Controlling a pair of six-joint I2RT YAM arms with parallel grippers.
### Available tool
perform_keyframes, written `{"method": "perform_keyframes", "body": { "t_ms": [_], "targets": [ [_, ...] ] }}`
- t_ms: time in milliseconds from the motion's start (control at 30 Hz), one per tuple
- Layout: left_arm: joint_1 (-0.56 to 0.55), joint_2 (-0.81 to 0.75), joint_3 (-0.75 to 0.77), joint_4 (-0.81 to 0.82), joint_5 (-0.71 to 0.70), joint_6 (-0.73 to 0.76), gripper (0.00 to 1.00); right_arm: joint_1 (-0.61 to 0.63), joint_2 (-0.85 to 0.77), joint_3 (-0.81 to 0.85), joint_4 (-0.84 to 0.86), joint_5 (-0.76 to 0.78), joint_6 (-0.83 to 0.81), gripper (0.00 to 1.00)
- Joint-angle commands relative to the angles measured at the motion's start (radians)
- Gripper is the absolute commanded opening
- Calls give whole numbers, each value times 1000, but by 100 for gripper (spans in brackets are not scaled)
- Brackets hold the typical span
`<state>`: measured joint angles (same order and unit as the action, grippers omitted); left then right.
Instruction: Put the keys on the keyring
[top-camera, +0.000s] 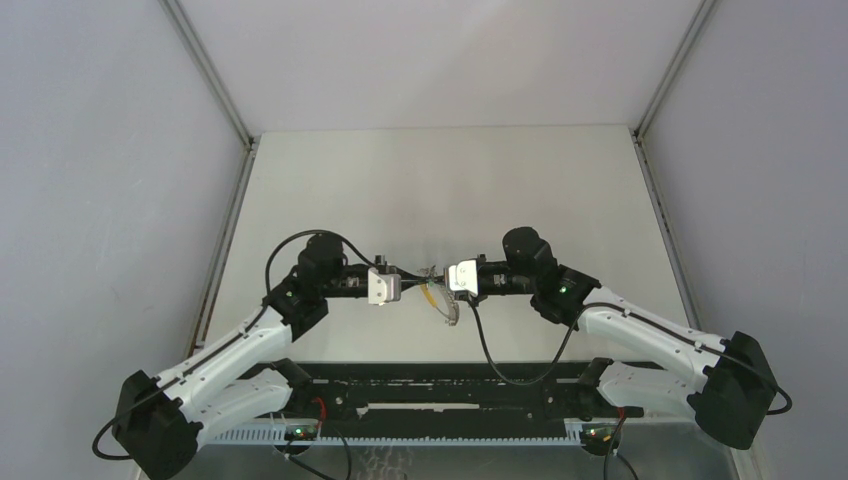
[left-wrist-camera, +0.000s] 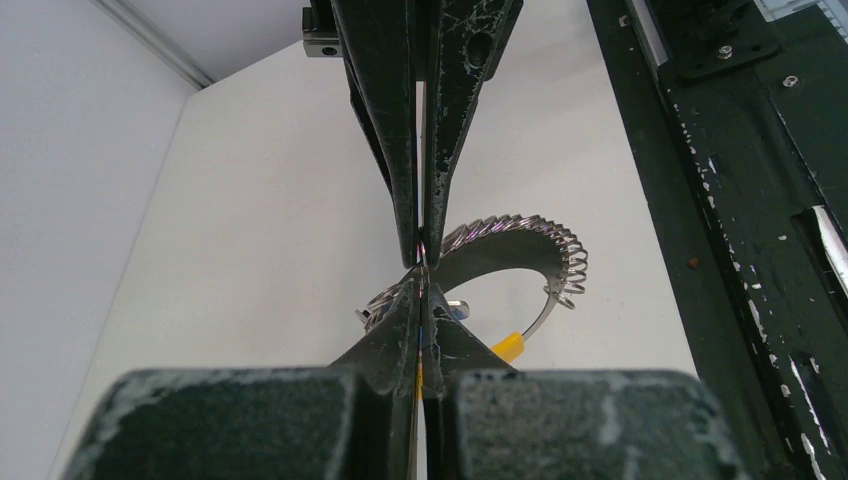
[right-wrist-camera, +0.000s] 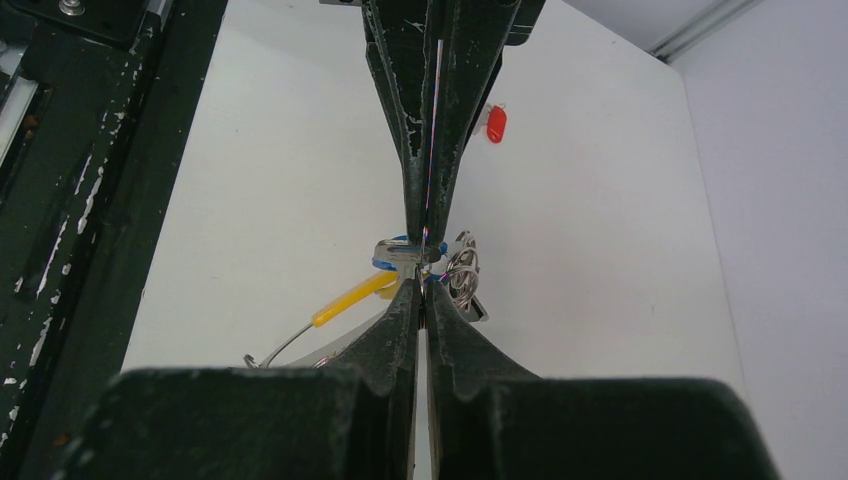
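Over the white worktop (top-camera: 450, 170), my left gripper (left-wrist-camera: 421, 295) and right gripper (right-wrist-camera: 422, 300) are squeezed tight, tip to tip, at the keyring (right-wrist-camera: 462, 268) and blue key (right-wrist-camera: 398, 250). The red key (right-wrist-camera: 495, 123) lies apart, past my left gripper.

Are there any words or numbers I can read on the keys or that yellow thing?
None: no words, numbers or signs can be read anywhere. The yellow tab, the red key head and the blue key head all look plain.
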<state>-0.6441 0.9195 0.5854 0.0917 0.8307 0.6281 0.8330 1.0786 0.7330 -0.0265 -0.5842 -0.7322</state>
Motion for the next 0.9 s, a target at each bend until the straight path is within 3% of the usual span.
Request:
{"method": "perform_keyframes", "body": {
  "t_ms": [0, 867],
  "targets": [
    [-5, -18, 67, 34, -4, -11, 0, 9, -24, 47, 62, -16, 17, 0],
    [-13, 5, 73, 41, 21, -18, 0, 9, -30, 48, 92, -37, 56, 0]
  ]
}}
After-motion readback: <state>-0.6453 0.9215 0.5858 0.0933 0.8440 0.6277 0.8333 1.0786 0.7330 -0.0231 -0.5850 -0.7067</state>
